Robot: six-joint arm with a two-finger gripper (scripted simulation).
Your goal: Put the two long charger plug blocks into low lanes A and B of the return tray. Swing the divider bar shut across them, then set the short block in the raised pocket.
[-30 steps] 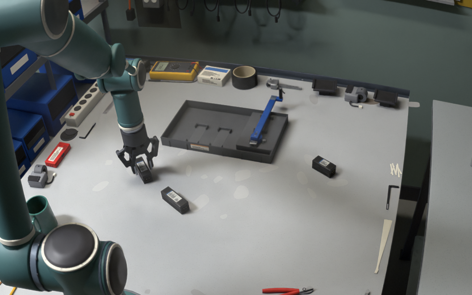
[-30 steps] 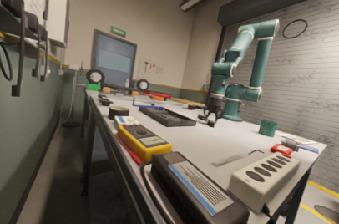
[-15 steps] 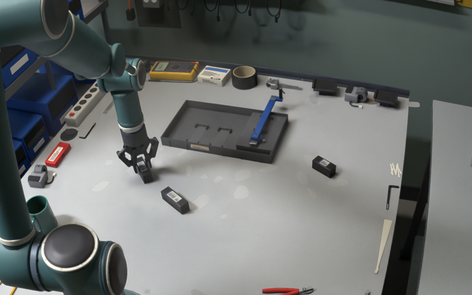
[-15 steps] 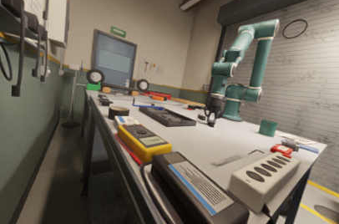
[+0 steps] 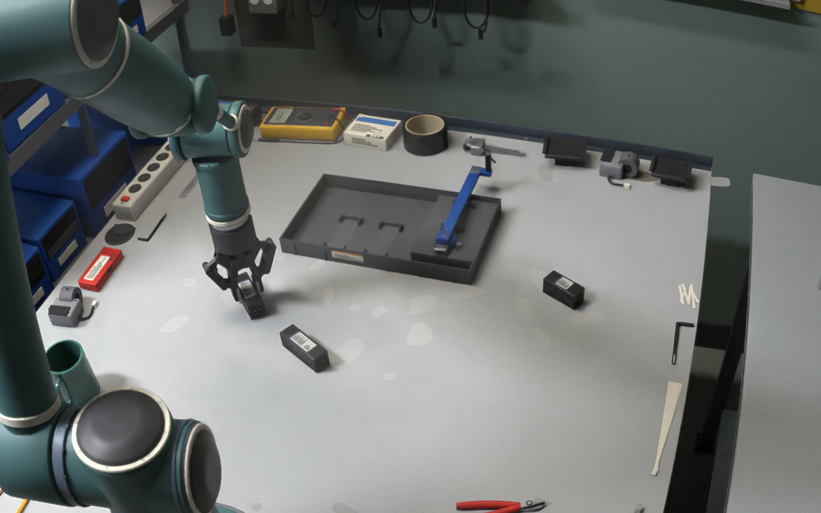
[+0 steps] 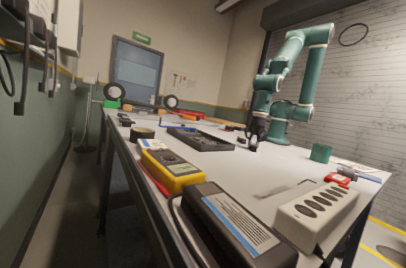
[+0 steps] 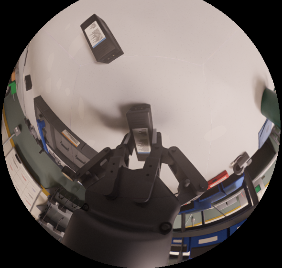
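One long black charger plug block point(image 5: 250, 297) point(image 7: 140, 129) is partly hidden by my fingers; it lies on the grey table left of the return tray. The second long block point(image 5: 304, 348) point(image 7: 101, 39) lies flat a little nearer the front of the table. The short block point(image 5: 564, 289) sits apart, right of the tray. The dark return tray point(image 5: 392, 225) point(image 6: 200, 140) has two low lanes on its left and a raised pocket on its right, and the blue divider bar point(image 5: 459, 208) stands swung open over the pocket side. My gripper point(image 5: 242, 290) point(image 7: 142, 144) point(image 6: 253, 145) is closed around the first long block.
A green cup point(image 6: 320, 153) stands near the arm's base. A multimeter point(image 5: 302, 122), a white box point(image 5: 371, 131) and a tape roll point(image 5: 425, 134) line the back edge. A power strip point(image 5: 145, 183) and a red box point(image 5: 100, 268) lie on the left, red pliers point(image 5: 500, 506) at the front.
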